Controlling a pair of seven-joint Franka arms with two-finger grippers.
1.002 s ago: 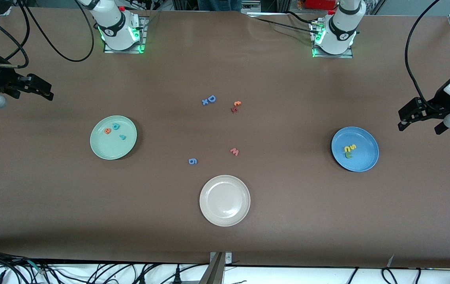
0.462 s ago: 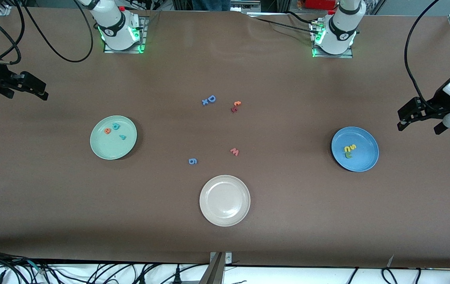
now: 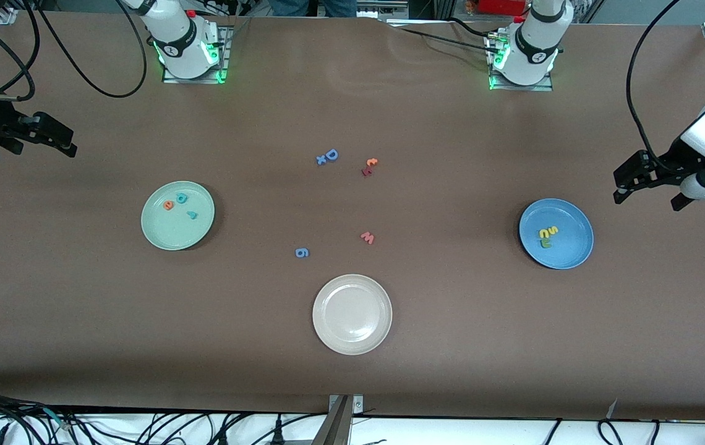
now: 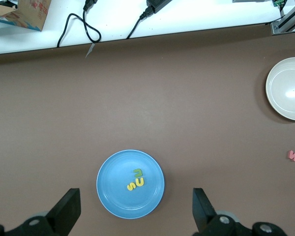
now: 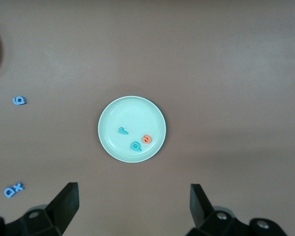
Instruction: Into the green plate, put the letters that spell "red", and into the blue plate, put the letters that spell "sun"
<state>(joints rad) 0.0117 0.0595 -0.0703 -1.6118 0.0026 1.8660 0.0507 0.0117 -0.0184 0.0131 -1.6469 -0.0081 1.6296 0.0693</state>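
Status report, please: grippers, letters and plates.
Left gripper and right gripper open, empty, up at table ends. Red letters in green plate; sun letters in blue plate. Nothing blocking.

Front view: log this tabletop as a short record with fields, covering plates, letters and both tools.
green plate: round pale mint-green plate holds teal "d", orange "e", teal "r"
blue plate: round medium-blue plate holds the yellow and green "sun" letters
white plate: round beige-white plate, nothing in it
left tool: open, raised beside the blue plate
right tool: open, at its end of the table
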